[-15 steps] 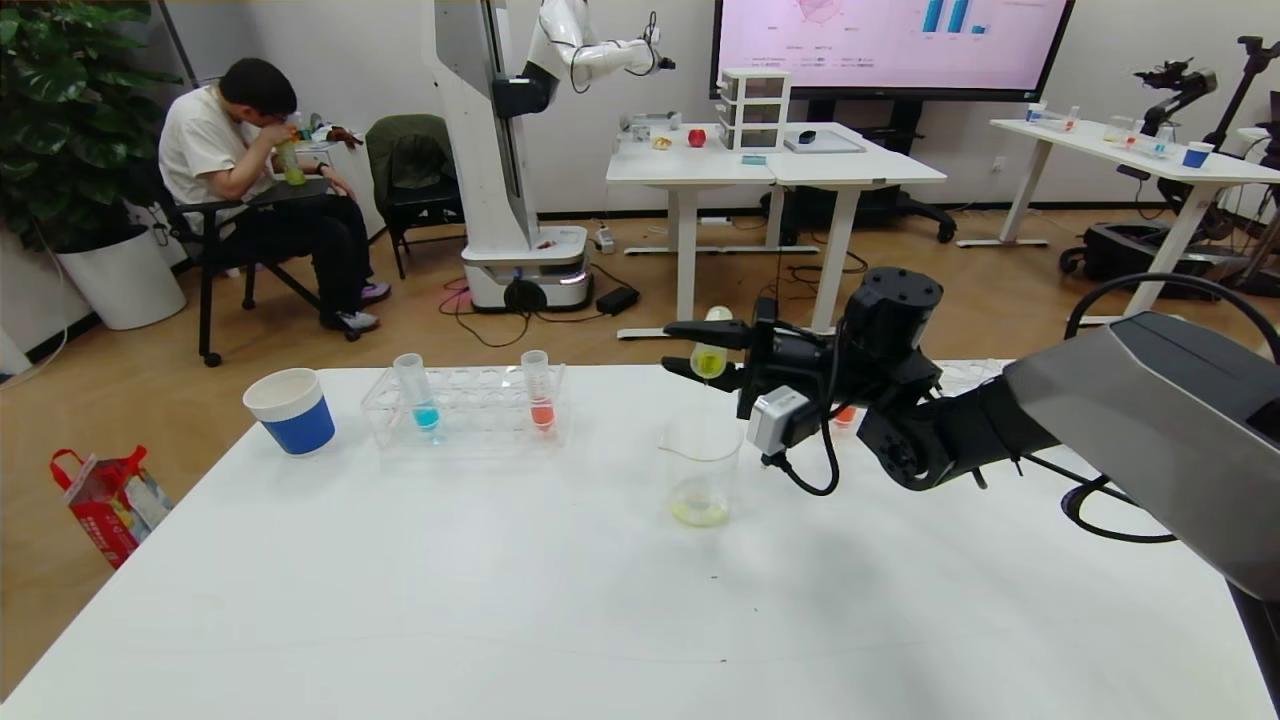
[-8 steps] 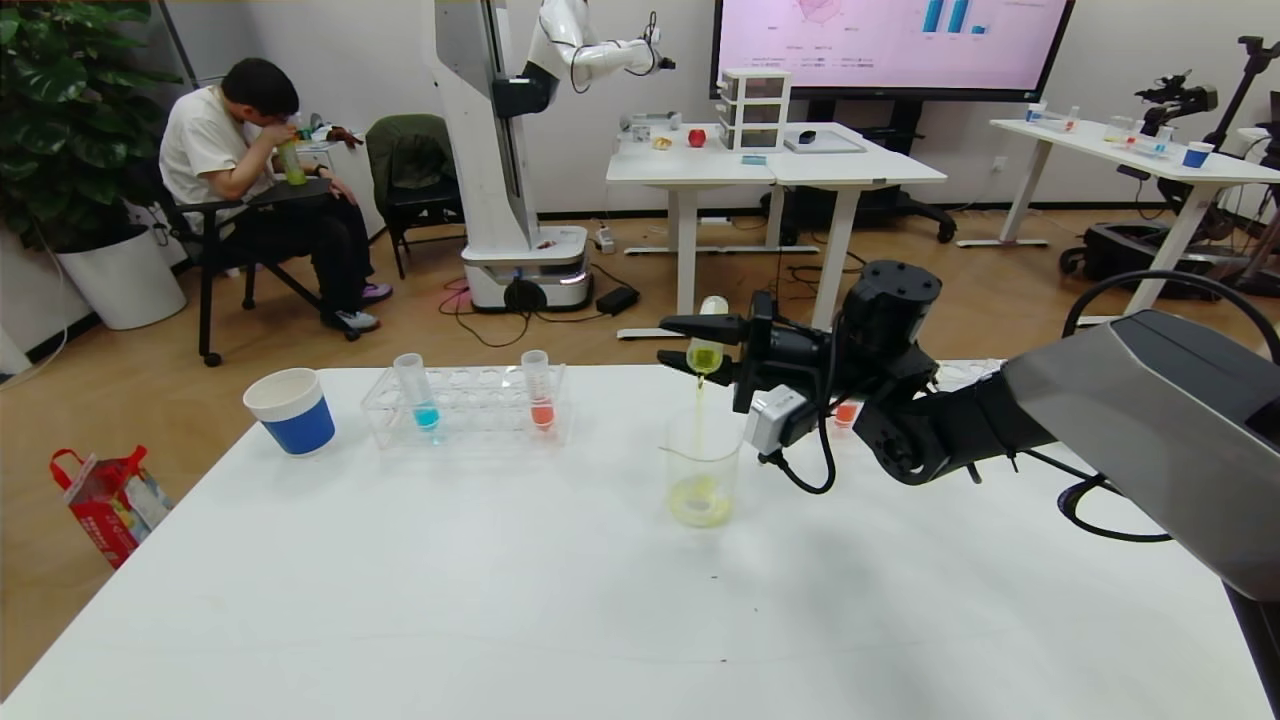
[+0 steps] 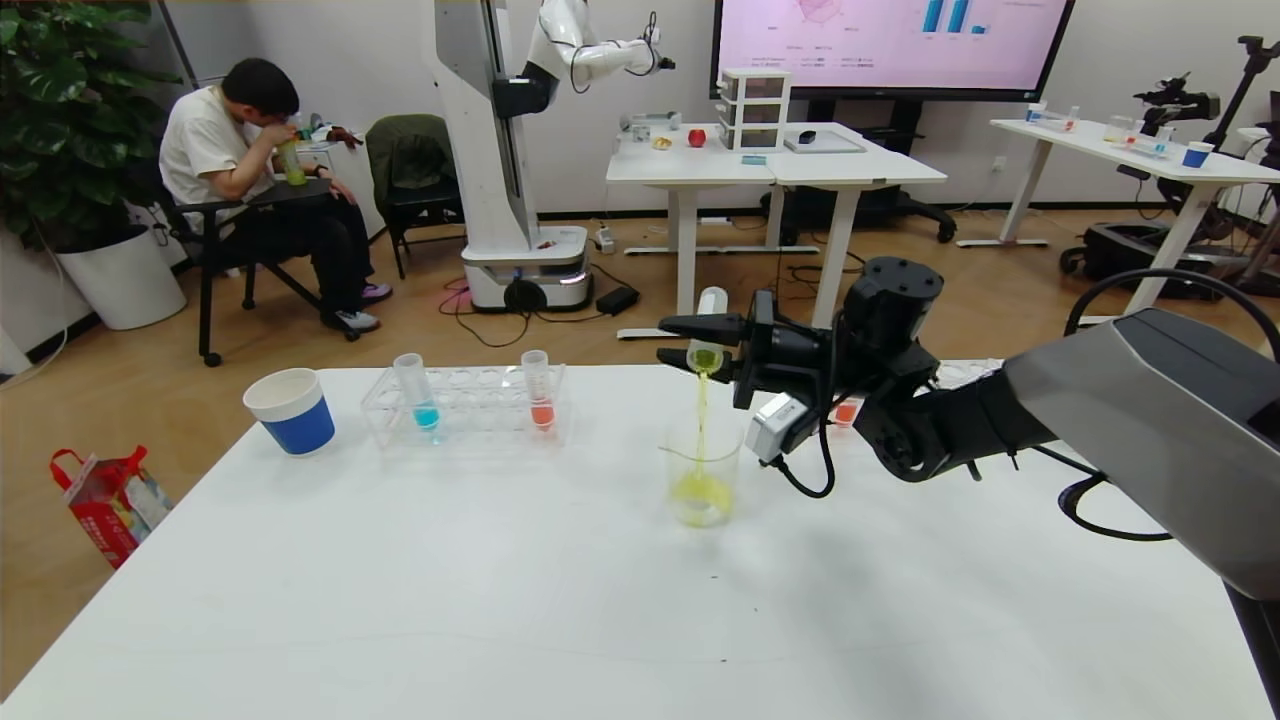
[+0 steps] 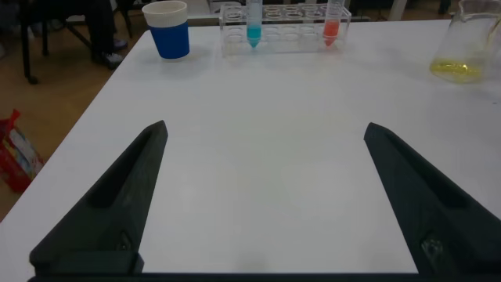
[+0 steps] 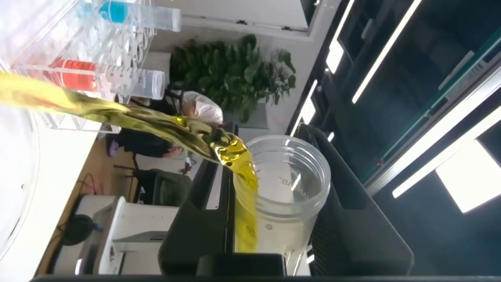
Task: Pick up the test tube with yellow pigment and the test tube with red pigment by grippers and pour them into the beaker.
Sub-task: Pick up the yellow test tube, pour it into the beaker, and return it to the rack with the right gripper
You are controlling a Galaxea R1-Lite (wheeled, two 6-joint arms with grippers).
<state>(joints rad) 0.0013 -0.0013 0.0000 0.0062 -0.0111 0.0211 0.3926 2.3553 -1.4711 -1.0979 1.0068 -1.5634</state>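
Nearest to me, my left gripper (image 4: 262, 196) hangs low over the bare near part of the white table (image 3: 500, 600), its two black fingers spread wide with nothing between them; that arm is idle and does not show in the head view. My right arm comes in from about four o'clock, its grey forearm running up across the table and the wrist bent so that the right gripper (image 3: 690, 345) points toward nine o'clock, level with the table, directly above the beaker (image 3: 702, 470). Its jaws are clenched on the test tube with yellow pigment (image 3: 708, 330). The tube's long axis is near vertical but turned over, rounded end up toward twelve o'clock and open mouth down toward six, tilted slightly. A thin yellow stream falls from the mouth into the beaker, which stands upright near the table's middle with yellow liquid pooling in its bottom. The right wrist view shows the tube's mouth with the stream leaving its lip. Farther back, around ten o'clock from the beaker, a clear rack (image 3: 465, 405) holds the test tube with red pigment (image 3: 538, 390) upright, and a blue-liquid tube (image 3: 415, 390) upright at its left end. A blue-and-white paper cup (image 3: 290, 410) stands just left of the rack.
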